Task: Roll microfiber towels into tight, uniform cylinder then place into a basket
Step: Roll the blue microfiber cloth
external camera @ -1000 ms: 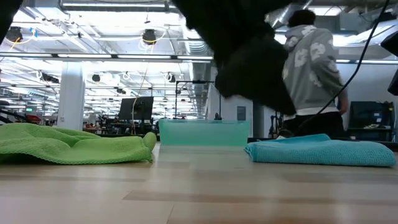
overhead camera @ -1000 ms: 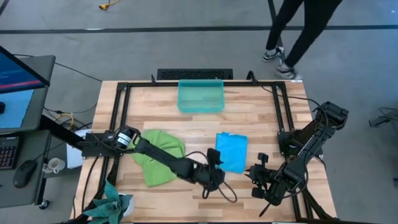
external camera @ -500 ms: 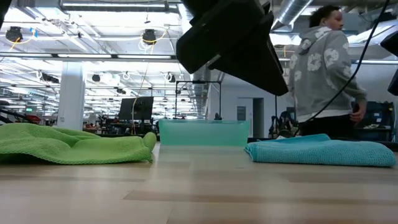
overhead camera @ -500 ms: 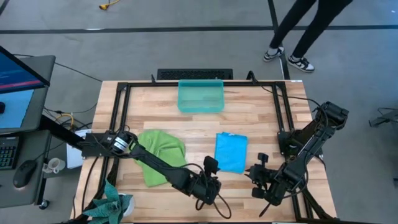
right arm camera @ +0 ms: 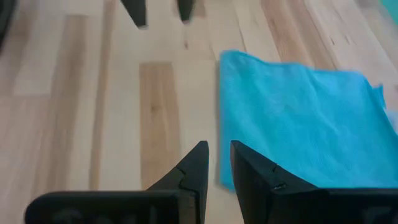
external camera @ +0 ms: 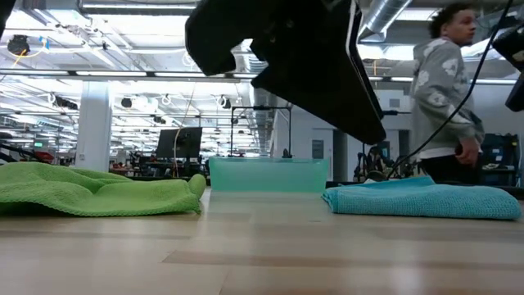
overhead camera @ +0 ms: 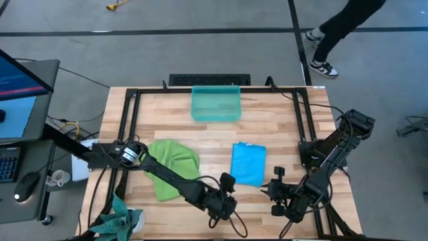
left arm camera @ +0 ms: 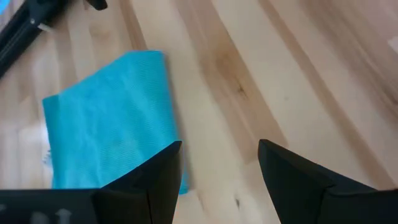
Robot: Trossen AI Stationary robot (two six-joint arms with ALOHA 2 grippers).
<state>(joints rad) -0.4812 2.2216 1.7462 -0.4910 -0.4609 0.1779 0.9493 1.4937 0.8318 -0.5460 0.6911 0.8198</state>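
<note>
Your left hand [overhead camera: 224, 191] is hovering low over the front of the bench [overhead camera: 281, 120], just off the near left corner of the blue towel [overhead camera: 249, 163]; its fingers [left arm camera: 155, 180] are standing well apart with only bare wood between them, gripping nothing; your right hand [overhead camera: 273, 187] is sitting just off the towel's near right corner, its fingers [right arm camera: 193, 168] drawn close with a thin gap between them, also gripping nothing; the blue towel is lying flat and folded at the middle of the bench, touched by neither hand; the green towel [overhead camera: 172, 167] is lying rumpled to its left, with your left arm crossing over its near part; the basket [overhead camera: 215, 104] is standing at the far edge of the bench, well apart from both towels, and nothing is showing inside it; a person [external camera: 446, 98] in a grey hooded top is walking past beyond the far right corner.
</note>
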